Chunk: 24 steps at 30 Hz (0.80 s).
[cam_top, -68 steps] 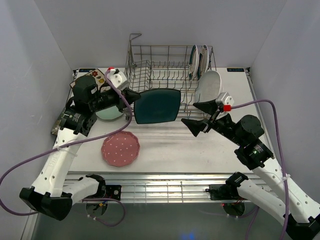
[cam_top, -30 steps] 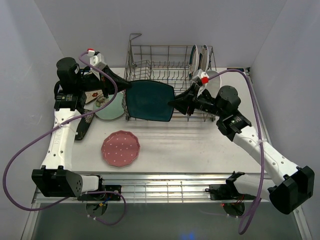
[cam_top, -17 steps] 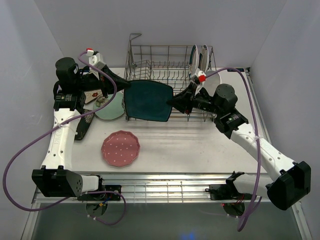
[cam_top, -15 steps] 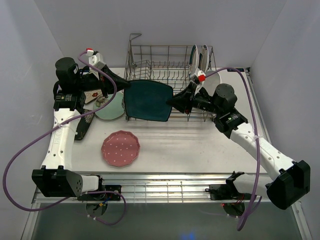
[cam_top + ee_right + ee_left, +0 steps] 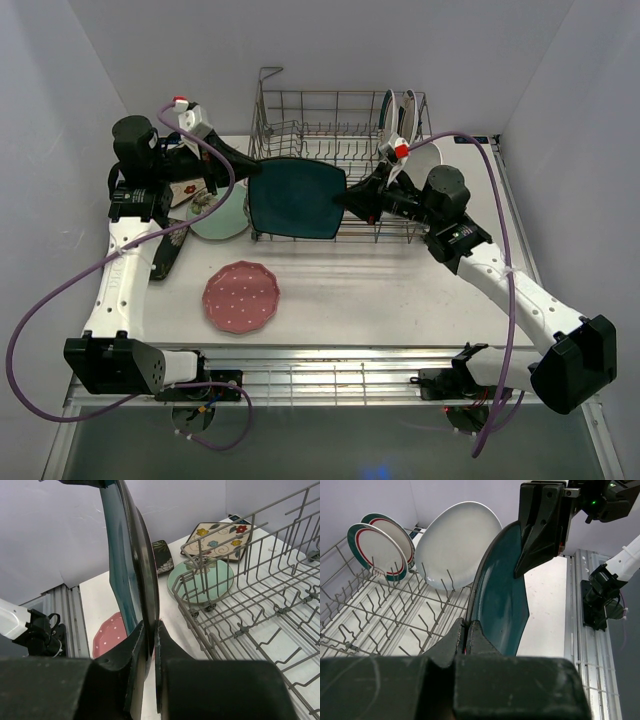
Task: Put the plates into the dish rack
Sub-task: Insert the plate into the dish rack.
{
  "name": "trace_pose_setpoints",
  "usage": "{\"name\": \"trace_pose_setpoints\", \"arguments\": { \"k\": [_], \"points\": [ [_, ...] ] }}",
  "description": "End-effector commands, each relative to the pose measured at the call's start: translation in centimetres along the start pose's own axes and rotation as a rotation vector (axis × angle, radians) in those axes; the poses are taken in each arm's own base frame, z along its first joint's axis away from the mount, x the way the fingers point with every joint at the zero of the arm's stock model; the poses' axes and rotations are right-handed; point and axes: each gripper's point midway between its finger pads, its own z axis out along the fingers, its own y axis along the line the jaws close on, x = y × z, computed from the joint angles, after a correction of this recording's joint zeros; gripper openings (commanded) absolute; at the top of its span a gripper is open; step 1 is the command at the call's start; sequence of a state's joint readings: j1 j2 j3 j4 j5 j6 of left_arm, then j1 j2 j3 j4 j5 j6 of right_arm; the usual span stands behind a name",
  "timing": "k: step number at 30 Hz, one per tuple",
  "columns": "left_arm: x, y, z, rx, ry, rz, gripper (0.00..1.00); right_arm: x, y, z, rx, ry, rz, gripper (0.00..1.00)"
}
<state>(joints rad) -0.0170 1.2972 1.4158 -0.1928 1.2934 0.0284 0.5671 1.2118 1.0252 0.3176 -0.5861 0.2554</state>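
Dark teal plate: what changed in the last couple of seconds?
The left arm lifted the dark teal square plate from low in front of the dish rack up to its near edge, jaws clamped throughout. The right arm swung in, and its jaws, open before, are now shut on the plate's right edge. The pink dotted plate and mint plate have not moved.
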Motion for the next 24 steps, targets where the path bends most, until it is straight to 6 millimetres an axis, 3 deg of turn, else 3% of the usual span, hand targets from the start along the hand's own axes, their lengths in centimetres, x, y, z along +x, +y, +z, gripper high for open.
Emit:
{"name": "trace_pose_setpoints", "arguments": {
  "k": [1, 2, 11, 13, 20, 24],
  "points": [
    [-1.9, -0.2, -0.2, -0.044, -0.029, 0.107, 0.01, -4.6, 1.6, -0.1, -0.022, -0.122, -0.07, 0.08],
    [-1.6, 0.1, -0.2, -0.055, -0.027, 0.104, 0.08, -4.9, 1.2, -0.2, 0.008, -0.136, -0.065, 0.08],
    [-1.0, 1.2, -0.3, -0.101, -0.022, 0.113, 0.39, -7.9, -0.7, -0.1, 0.133, -0.238, -0.011, 0.08],
    [-1.1, 1.3, -0.3, -0.115, -0.024, 0.117, 0.53, -8.4, -0.9, 0.0, 0.144, -0.253, 0.003, 0.08],
    [-2.9, 1.5, -0.8, -0.189, -0.043, 0.153, 0.82, -9.9, -2.0, 0.3, 0.202, -0.283, 0.016, 0.08],
    [-4.1, 1.4, -1.7, -0.278, -0.063, 0.177, 0.91, -11.5, -3.0, 0.1, 0.269, -0.317, 0.009, 0.08]
  ]
}}
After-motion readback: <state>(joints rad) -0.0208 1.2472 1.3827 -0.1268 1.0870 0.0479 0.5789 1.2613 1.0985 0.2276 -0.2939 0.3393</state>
